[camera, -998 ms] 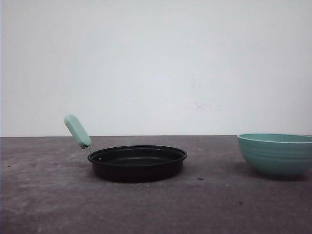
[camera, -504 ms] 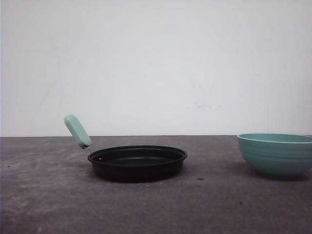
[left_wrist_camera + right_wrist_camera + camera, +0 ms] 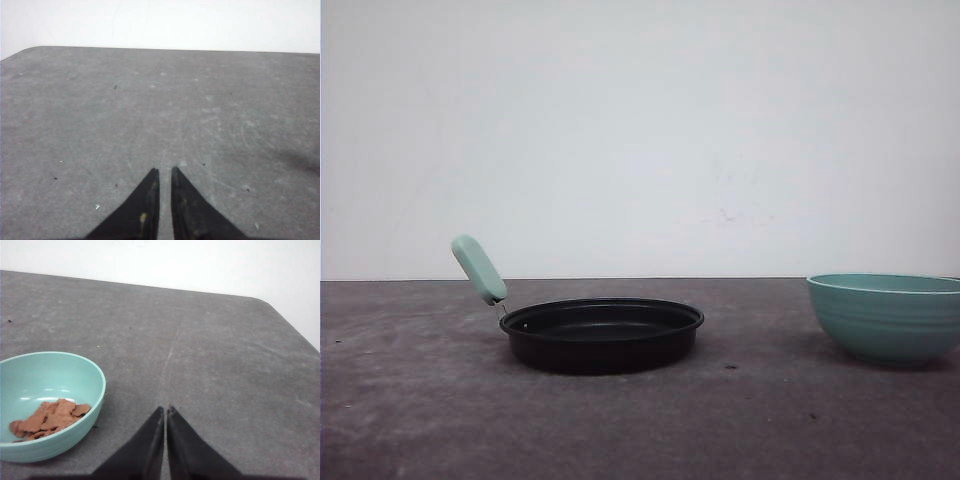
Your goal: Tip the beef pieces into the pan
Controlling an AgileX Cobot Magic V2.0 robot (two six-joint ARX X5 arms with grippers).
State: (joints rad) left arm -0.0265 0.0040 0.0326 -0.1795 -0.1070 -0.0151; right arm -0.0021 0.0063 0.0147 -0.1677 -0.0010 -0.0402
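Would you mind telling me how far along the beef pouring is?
Nothing is done yet: the beef pieces lie in the teal bowl, and the pan looks empty. Neither the left gripper nor the right gripper holds anything; both are shut. Grasping and pouring remain.

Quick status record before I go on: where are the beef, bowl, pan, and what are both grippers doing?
beef pieces: heaped inside the teal bowl
pan: on the table, left of the bowl; inside not visible
pan handle: mint green, angled up
left gripper: shut, empty, above bare table
right gripper: shut, empty, beside the bowl
pour: not started
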